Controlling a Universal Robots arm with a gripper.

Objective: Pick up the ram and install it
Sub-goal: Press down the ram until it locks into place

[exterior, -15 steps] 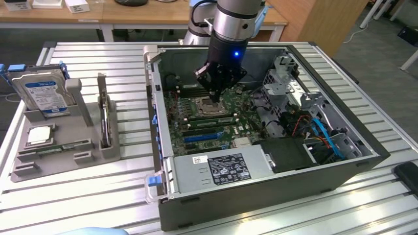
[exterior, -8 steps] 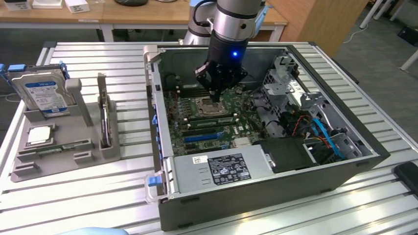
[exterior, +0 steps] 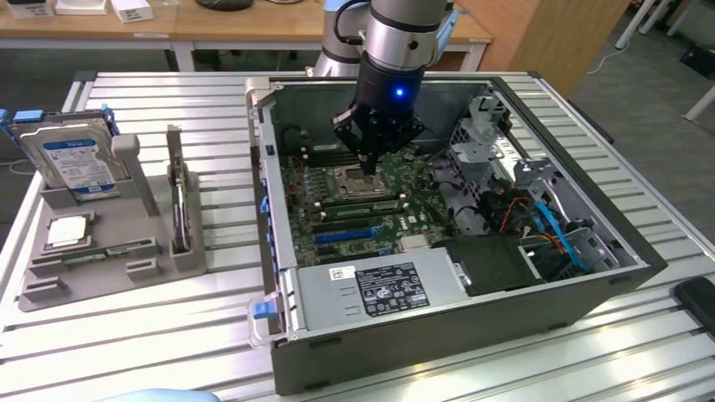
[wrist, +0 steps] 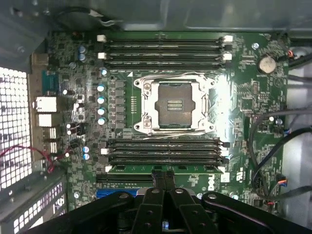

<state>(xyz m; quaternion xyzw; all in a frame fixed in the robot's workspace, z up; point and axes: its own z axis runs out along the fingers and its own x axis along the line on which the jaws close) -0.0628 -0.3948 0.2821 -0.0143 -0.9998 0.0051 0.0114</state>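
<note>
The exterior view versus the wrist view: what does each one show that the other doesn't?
The exterior view alone takes in the whole open computer case, the grey parts holder on the exterior view's left with a hard drive standing in it, and the slatted table.

The wrist view alone gives a close look at the rows of memory slots either side of the socket, and a green ram stick seated below it.

Both show the motherboard, its empty processor socket and the pincer.
</note>
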